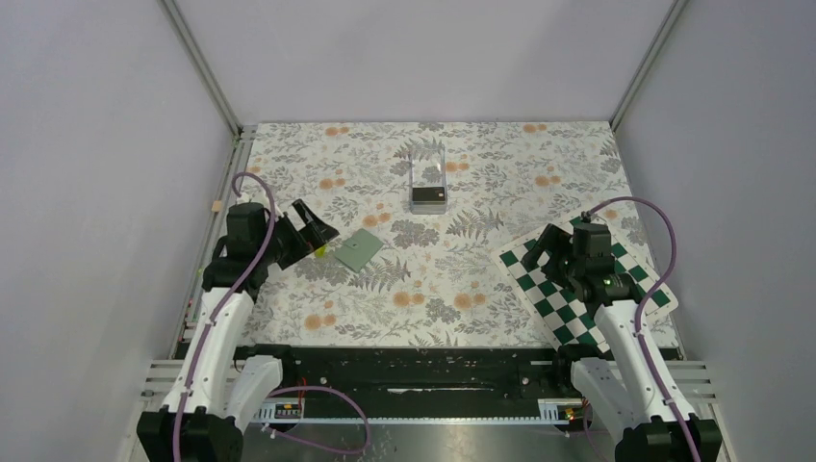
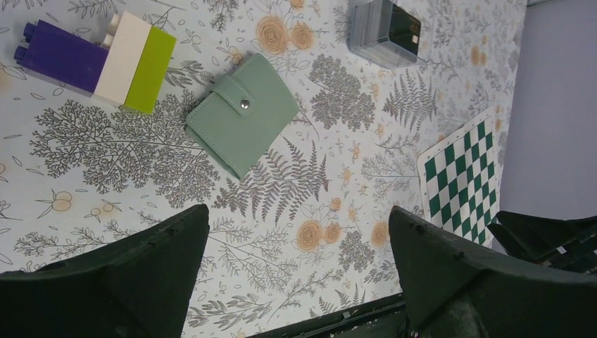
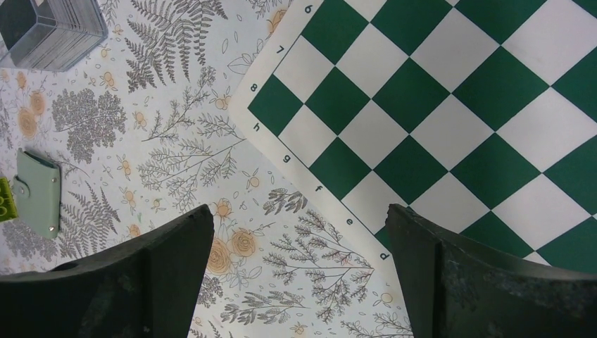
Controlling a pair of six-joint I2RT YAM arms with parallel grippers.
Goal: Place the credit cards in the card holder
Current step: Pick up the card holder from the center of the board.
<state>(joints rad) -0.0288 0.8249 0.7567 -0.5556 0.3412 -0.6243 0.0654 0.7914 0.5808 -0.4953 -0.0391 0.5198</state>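
Note:
The card holder (image 1: 361,249) is a sage-green wallet lying shut and flat on the floral cloth; its snap shows in the left wrist view (image 2: 243,115). It also shows at the left edge of the right wrist view (image 3: 39,191). The black credit cards (image 1: 429,196) sit inside a clear acrylic box (image 1: 428,173) farther back, also in the left wrist view (image 2: 405,28). My left gripper (image 1: 318,231) is open and empty, hovering just left of the wallet (image 2: 299,218). My right gripper (image 1: 541,252) is open and empty above the chequered board's left edge (image 3: 299,215).
A stack of purple, white and lime blocks (image 2: 98,60) lies beside the wallet's left side. A green-and-white chequered board (image 1: 587,289) lies at the right (image 3: 436,105). Grey walls enclose the table on three sides.

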